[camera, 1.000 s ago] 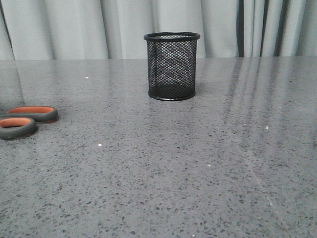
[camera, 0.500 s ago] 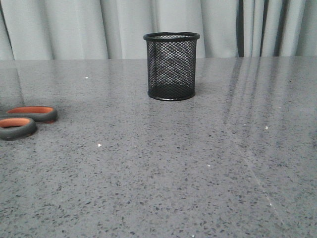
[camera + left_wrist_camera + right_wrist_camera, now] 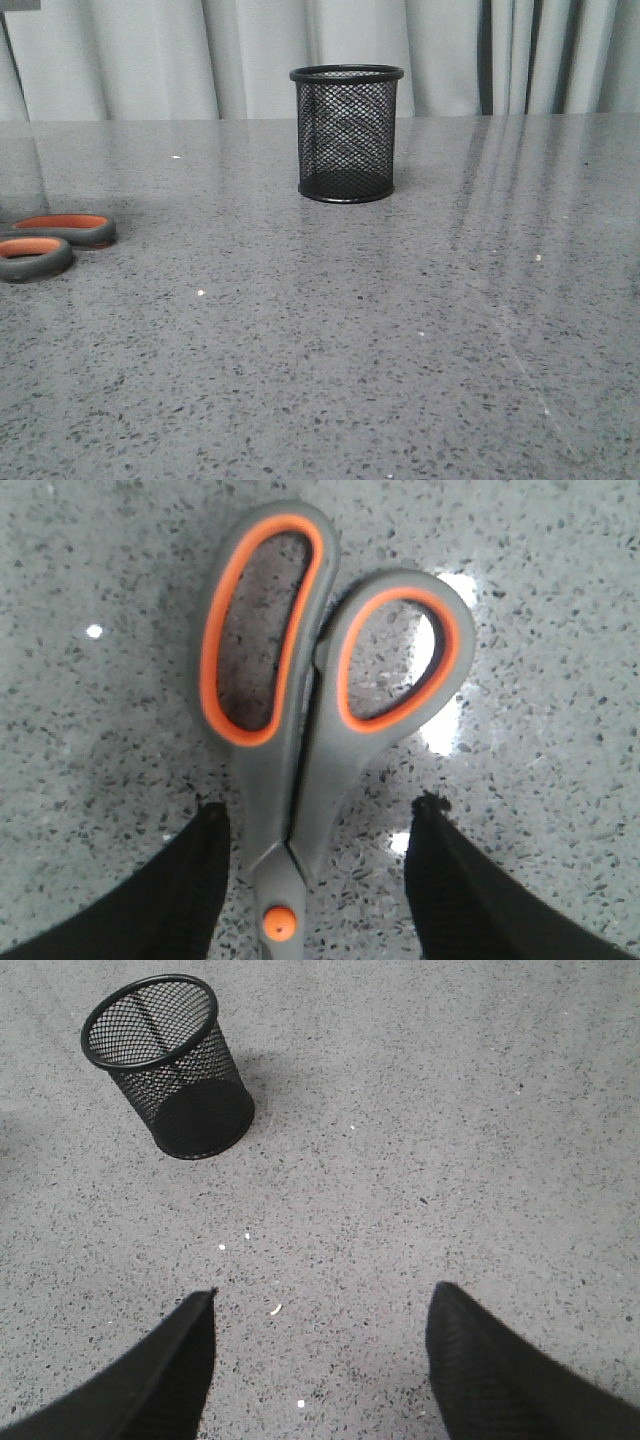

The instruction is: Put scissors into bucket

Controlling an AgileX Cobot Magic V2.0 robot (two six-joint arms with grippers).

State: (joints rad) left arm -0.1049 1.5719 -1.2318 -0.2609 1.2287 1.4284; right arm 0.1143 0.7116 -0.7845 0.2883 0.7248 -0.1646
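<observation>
The scissors [image 3: 300,730] lie flat on the grey speckled table, grey loop handles lined in orange, orange pivot screw showing; the blades are out of view. In the front view only the handles [image 3: 50,240] show at the far left edge. My left gripper [image 3: 320,815] is open, its two black fingers either side of the scissors' neck, just above the table. The black mesh bucket [image 3: 346,133] stands upright at the table's middle back, and it shows in the right wrist view [image 3: 170,1065]. My right gripper [image 3: 325,1300] is open and empty over bare table, well short of the bucket.
Pale grey curtains [image 3: 150,50] hang behind the table's far edge. Small white specks [image 3: 275,1310] lie on the tabletop. A grey piece of my left arm shows at the top left corner of the front view.
</observation>
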